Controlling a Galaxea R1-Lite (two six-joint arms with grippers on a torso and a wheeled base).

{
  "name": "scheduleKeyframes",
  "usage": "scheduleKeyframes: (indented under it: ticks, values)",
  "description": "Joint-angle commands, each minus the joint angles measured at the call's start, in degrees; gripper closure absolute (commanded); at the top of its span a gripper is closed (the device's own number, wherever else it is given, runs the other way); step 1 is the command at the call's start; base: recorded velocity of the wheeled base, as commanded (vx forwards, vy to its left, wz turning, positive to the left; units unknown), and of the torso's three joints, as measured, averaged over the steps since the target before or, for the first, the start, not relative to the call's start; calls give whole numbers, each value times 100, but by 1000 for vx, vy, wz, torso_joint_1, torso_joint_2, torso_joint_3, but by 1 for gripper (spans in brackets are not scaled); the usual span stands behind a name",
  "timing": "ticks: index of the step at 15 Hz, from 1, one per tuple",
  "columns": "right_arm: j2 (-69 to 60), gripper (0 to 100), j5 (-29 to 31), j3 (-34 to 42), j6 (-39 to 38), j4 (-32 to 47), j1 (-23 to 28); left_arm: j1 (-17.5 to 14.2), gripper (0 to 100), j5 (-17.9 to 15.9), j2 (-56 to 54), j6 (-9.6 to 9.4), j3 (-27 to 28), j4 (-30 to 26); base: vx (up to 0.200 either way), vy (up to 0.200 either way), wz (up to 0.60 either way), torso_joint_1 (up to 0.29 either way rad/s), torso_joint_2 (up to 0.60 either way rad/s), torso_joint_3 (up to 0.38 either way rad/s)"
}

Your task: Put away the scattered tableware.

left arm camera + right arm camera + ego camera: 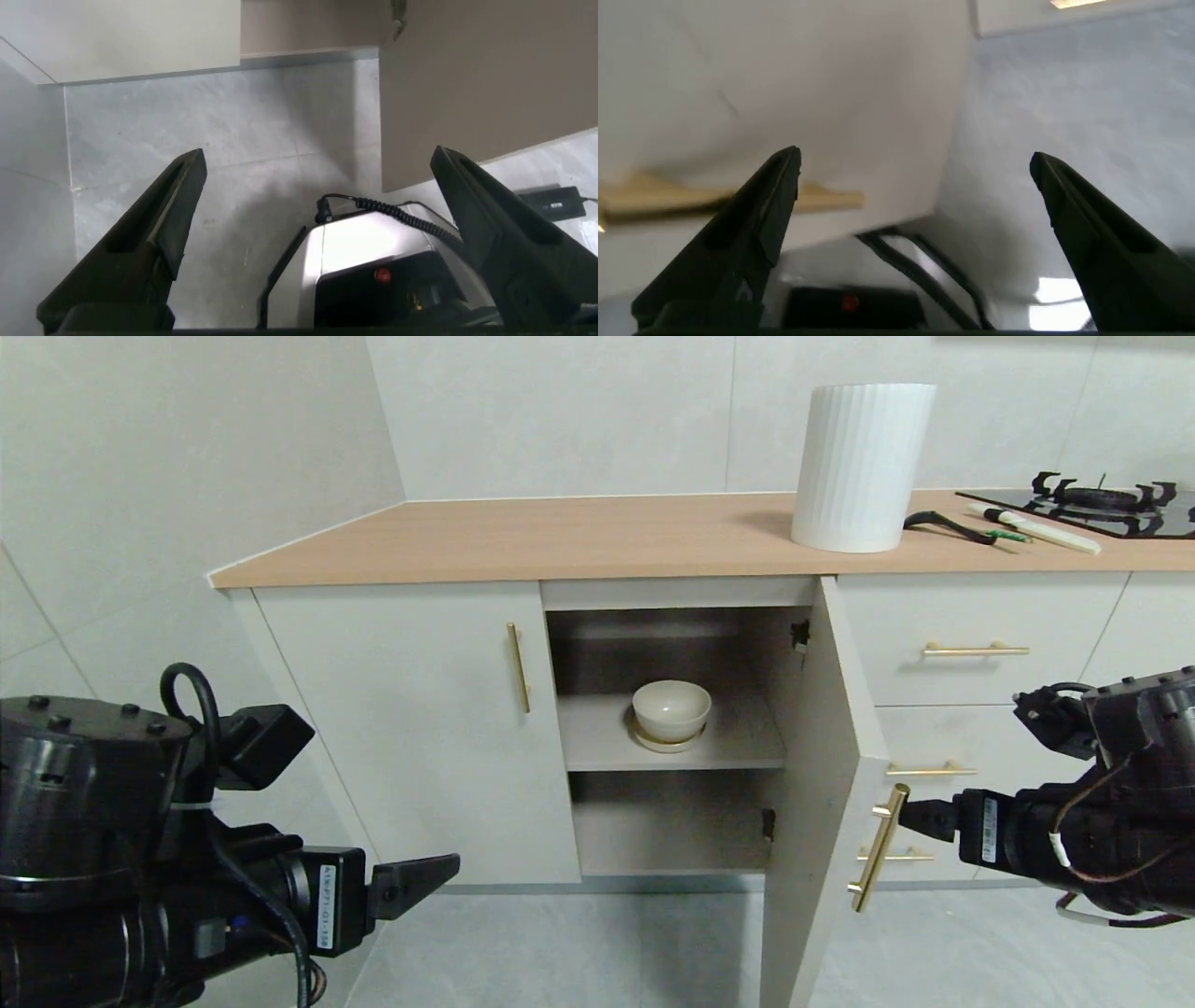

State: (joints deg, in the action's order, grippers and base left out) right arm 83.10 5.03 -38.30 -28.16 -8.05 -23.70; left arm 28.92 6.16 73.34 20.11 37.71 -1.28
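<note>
Wooden counter [560,537] lines the tiled wall, with a ribbed white canister [861,467] toward its right end. Beneath, the cabinet door [822,756] stands open. Right end effector [920,819], fingers apart, hovers beside the door handle [878,847]; a glancing push could slip off. Left end effector [431,877] is also apart. A bowl [671,707] sits on a saucer [665,744] on the shelf [742,742].

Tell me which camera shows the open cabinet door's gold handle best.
The head view: the whole handle shows on the open door, with the right pincer close by. The right wrist view catches part of its bar; the left wrist view, none of it.
</note>
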Motion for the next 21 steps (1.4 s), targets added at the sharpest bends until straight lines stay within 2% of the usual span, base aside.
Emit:
scheduleKeyframes:
  ticks: [1,5,10,15,17,21]
  values:
    - [338,0,-187,-54,56,-329,-179,0,0,-9,40,1,-9,5,0,0,0,0,0,0]
    - [1059,0,-205,-687,127,-382,-258,0,0,8,23,1,0,5,0,0,0,0,0,0]
    - [1903,0,-301,-1531,645,-382,-381,-9,0,17,-83,1,26,5,0,0,0,0,0,0]
    - [2333,0,-310,-1593,610,-584,-407,-9,0,8,-74,-25,18,14,0,0,0,0,0,0]
    - [2597,0,-257,-1540,566,-1314,-416,-9,0,8,-74,-25,18,14,0,0,0,0,0,0]
    - [2694,0,-266,-1513,258,-1700,-416,-9,0,17,-74,-25,18,14,0,0,0,0,0,0]
